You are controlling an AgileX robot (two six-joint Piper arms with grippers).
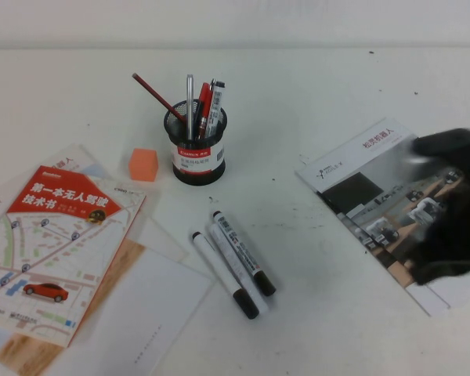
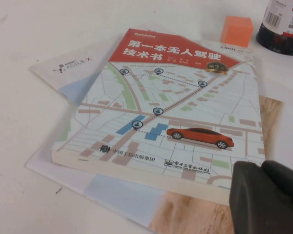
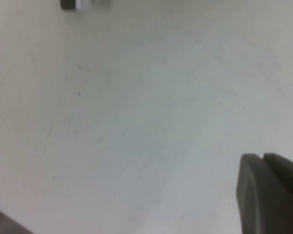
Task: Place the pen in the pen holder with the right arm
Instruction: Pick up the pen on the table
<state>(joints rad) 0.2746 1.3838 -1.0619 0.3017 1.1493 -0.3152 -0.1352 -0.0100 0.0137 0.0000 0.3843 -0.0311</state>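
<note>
The printed marker (image 1: 244,253) is left mid-tabletop; right claw (image 3: 268,192) and left claw (image 2: 263,197) are seen pressed together, the right near the tabletop's right edge, ahead of any reach.

Black wire-mesh pen holder (image 1: 196,149) with paper label; smooth plastic pen (image 1: 244,252), printed barrel; glossy paper booklet (image 1: 59,247); matt white table (image 1: 313,313). Right gripper (image 3: 271,195), at right, and left gripper (image 2: 266,197), near left, appear matt dark, possibly rubber.
</note>
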